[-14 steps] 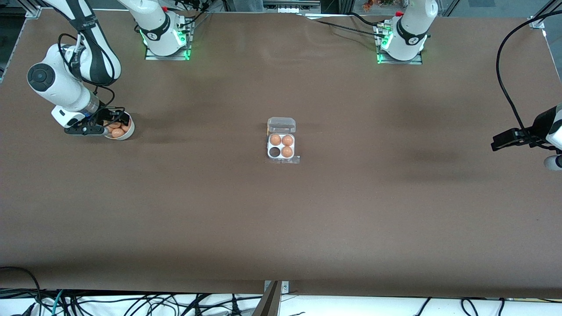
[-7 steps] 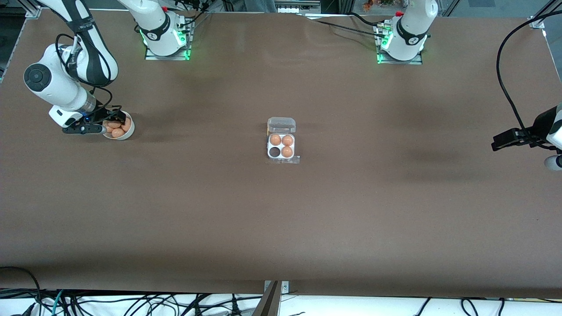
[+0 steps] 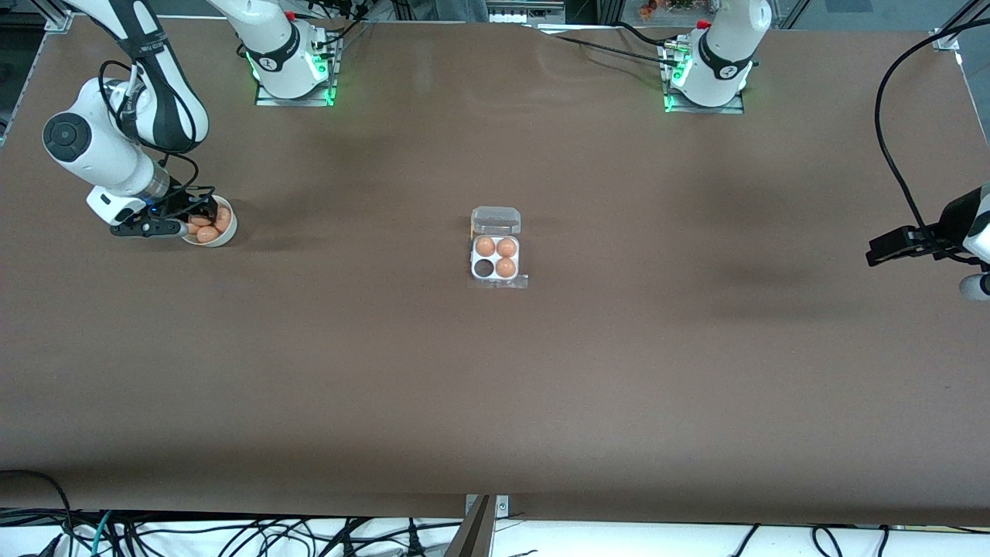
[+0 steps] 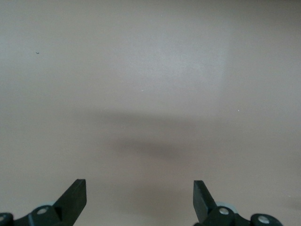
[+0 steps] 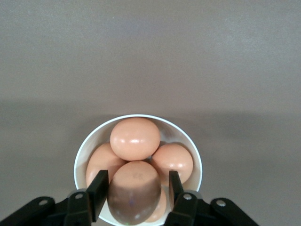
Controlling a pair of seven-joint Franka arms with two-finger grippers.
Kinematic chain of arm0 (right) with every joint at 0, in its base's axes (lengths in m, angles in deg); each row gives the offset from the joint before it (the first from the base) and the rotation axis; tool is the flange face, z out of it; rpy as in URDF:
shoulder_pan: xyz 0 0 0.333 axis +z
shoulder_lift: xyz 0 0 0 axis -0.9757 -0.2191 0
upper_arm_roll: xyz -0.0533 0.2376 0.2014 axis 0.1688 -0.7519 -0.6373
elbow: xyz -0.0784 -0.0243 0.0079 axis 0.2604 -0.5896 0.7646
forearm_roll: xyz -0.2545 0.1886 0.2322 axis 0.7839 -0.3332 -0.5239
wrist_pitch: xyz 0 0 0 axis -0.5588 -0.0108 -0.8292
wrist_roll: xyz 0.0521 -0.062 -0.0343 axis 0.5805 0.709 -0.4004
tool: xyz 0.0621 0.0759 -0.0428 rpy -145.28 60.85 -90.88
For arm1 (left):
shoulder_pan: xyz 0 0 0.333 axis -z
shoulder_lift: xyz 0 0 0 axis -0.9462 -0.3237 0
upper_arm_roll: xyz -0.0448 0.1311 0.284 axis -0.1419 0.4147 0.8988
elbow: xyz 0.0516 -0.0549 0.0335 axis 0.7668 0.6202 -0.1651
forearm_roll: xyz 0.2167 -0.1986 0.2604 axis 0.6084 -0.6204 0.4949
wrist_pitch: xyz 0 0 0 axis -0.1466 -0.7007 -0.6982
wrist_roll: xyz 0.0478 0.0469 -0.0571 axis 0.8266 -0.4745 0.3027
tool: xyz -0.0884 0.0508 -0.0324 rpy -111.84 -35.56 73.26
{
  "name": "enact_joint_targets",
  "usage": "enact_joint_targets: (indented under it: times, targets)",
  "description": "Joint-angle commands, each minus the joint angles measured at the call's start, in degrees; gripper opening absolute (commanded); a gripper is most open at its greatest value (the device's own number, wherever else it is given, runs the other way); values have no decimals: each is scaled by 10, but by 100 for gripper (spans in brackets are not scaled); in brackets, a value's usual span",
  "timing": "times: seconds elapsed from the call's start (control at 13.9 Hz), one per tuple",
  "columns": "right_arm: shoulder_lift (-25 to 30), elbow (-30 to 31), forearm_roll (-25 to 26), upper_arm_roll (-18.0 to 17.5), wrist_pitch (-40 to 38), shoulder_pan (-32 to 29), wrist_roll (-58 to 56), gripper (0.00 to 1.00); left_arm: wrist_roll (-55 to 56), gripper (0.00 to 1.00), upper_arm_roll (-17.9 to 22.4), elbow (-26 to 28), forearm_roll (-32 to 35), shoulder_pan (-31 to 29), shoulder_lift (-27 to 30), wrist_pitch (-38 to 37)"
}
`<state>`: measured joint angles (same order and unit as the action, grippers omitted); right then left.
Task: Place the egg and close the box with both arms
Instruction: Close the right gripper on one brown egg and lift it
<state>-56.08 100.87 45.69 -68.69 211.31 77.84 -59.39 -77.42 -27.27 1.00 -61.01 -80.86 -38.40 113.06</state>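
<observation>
The box [image 3: 473, 275] lies open mid-table, its clear lid [image 3: 496, 220] folded back toward the robots' bases. Three of its cells hold eggs; the cell [image 3: 484, 268] nearest the front camera on the right arm's side is empty. My right gripper [image 3: 198, 213] is down in a white bowl [image 3: 225, 235] of eggs at the right arm's end. In the right wrist view its fingers [image 5: 99, 186] have closed in on the top egg [image 5: 134, 188]. My left gripper [image 3: 874, 254] waits open and empty over bare table at the left arm's end; the left wrist view [image 4: 139, 188] shows only table.
The bowl [image 5: 81, 157] holds several more eggs [image 5: 135, 138] around and under the gripped one. Brown table surface [image 3: 495, 402] stretches between the bowl and the box. Cables hang along the table's front edge.
My right gripper has shifted slightly over the bowl toward the right arm's end of the table, then held still. The left arm and the box have not moved.
</observation>
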Motion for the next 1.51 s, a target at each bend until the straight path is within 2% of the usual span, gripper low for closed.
enact_joint_targets:
  times: [0.0, 0.14, 0.72, 1.29, 1.43]
  targets:
    - [5, 9, 6, -1, 10, -1, -6, 49, -4, 100, 0, -10, -2, -1, 2, -12]
    - [5, 9, 6, -1, 9, 0, -5, 43, -4, 100, 0, -10, -2, -2, 2, -12]
    - [7, 0, 4, -3, -3, 2, 3, 32, -4, 100, 0, -10, -2, -2, 2, -12]
    - [11, -56, -3, -16, -105, 2, 13, 31, -4, 100, -1, -10, -3, -1, 1, -12]
    - [12, -79, -6, -30, -140, 2, 19, 31, -4, 100, 0, -10, -3, -2, 1, -12]
